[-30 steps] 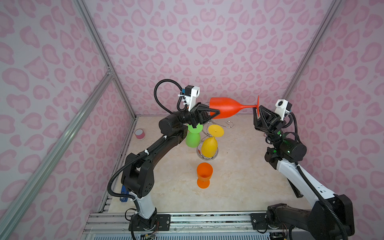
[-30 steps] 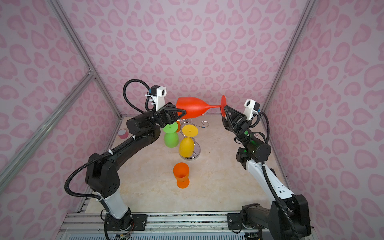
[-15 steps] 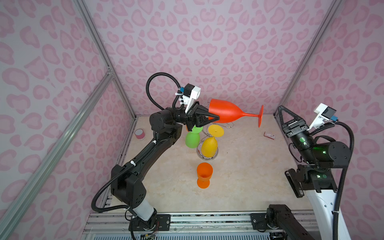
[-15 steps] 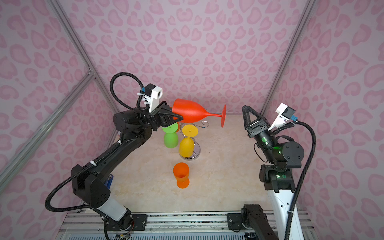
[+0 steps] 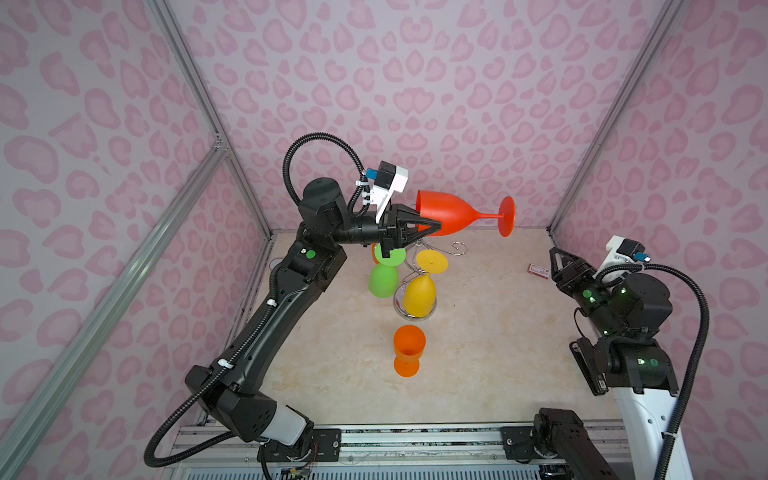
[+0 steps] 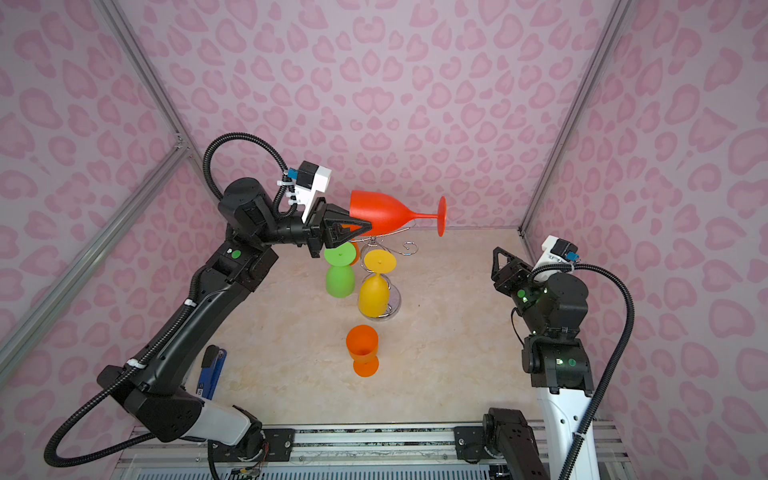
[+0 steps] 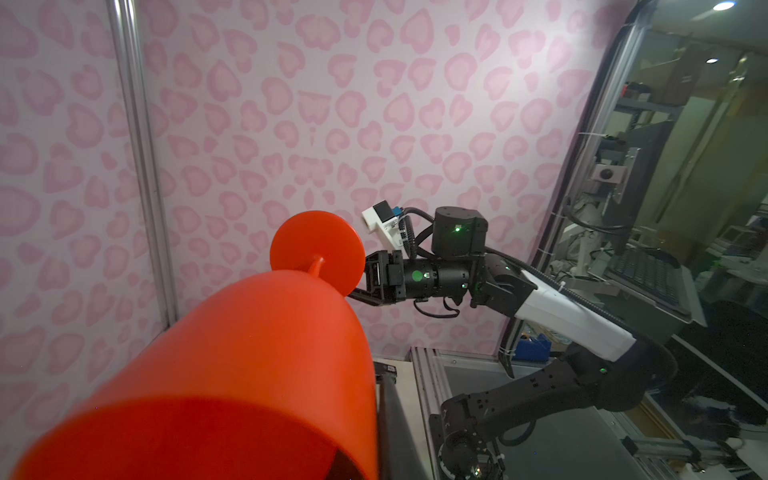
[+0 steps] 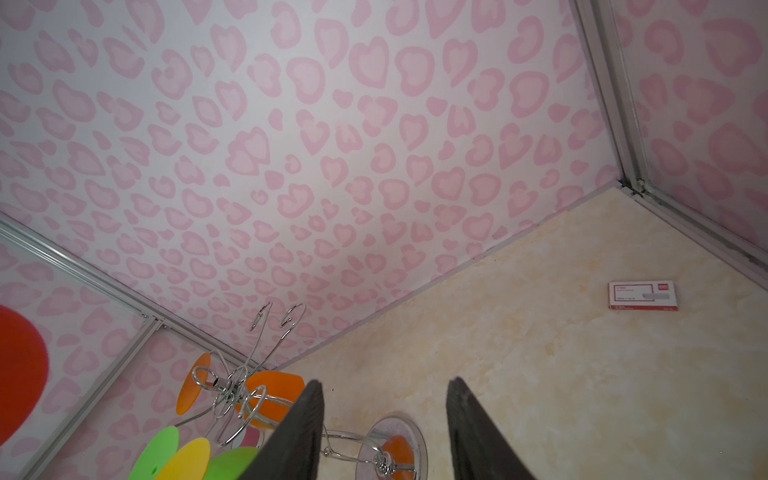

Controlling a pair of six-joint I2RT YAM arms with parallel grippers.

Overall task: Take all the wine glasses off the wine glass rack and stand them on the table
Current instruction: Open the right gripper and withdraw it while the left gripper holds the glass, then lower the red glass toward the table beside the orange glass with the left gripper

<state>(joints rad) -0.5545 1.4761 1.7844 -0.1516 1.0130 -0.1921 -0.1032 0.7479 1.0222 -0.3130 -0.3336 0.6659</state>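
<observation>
Red, matte plastic wine glass (image 5: 457,214) off the rack (image 8: 232,388), held sideways in the air above its curled chrome wire hooks, round foot pointing right. Gripped at the bowl rim by the left hand (image 5: 432,226), clamped tight. Right hand (image 5: 556,266) open and empty, drawn back and lower than half a second ago, no longer at the foot.

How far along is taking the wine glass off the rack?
Done: the red wine glass is clear of the chrome wire rack; an orange glass stands on the beige table. In hand: the left gripper holds the red glass by its bowl; the right gripper is open. Left: probably setting it down. A green glass and a yellow glass hang on the rack.
</observation>
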